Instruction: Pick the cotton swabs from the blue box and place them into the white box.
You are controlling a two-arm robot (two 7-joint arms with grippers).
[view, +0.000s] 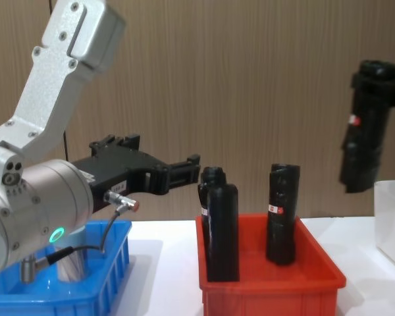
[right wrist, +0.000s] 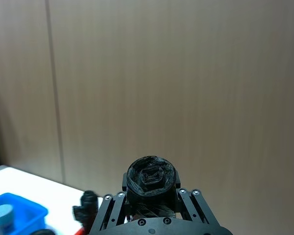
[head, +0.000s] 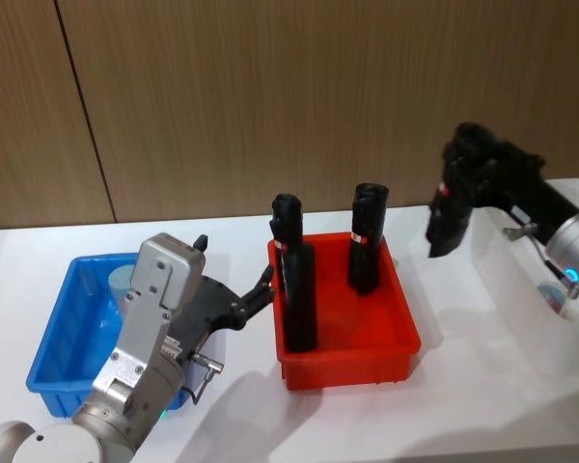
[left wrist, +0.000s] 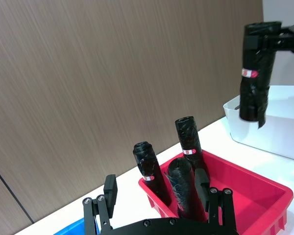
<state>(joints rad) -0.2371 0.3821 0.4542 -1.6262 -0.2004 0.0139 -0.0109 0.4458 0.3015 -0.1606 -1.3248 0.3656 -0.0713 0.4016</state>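
The right tool (head: pixel 451 220) is clamped on a black bottle (view: pixel 362 131), holding it upright in the air between the red bin and the white box (head: pixel 521 289) at the desk's right end. The left tool (head: pixel 266 285) hangs with its fingers apart between the blue box (head: pixel 53 342) and the red bin (head: pixel 405 333), its tips beside the nearest of the black bottles (head: pixel 299 289) standing there. One jar of cotton swabs (head: pixel 125 282) sits in the blue box, behind the left arm and well away from either tool.
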